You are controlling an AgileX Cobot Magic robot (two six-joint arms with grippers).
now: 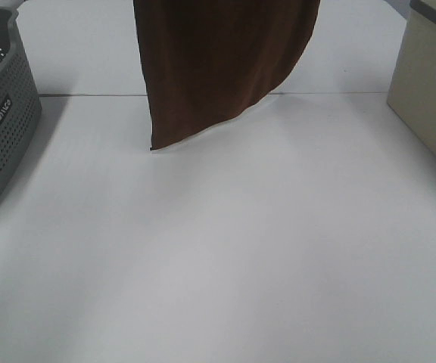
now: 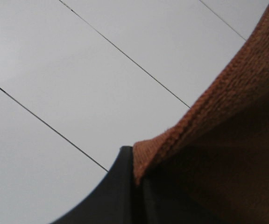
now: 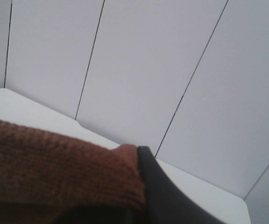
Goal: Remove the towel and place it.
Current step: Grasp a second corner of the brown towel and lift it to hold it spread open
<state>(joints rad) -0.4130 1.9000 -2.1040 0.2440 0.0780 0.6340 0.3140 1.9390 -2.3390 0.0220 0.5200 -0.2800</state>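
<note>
One towel (image 1: 218, 68), top cropped; left claw (image 2: 135, 177), right claw (image 3: 141, 186) pinching.

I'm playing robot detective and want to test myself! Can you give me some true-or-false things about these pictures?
1. The towel hangs down instead of lying flat. True.
2. The towel is blue. False: it is dark brown.
3. A grey basket stands at the left of the high view. True.
4. Only the left end effector grips the towel. False: the right end effector is shut on it too.
</note>
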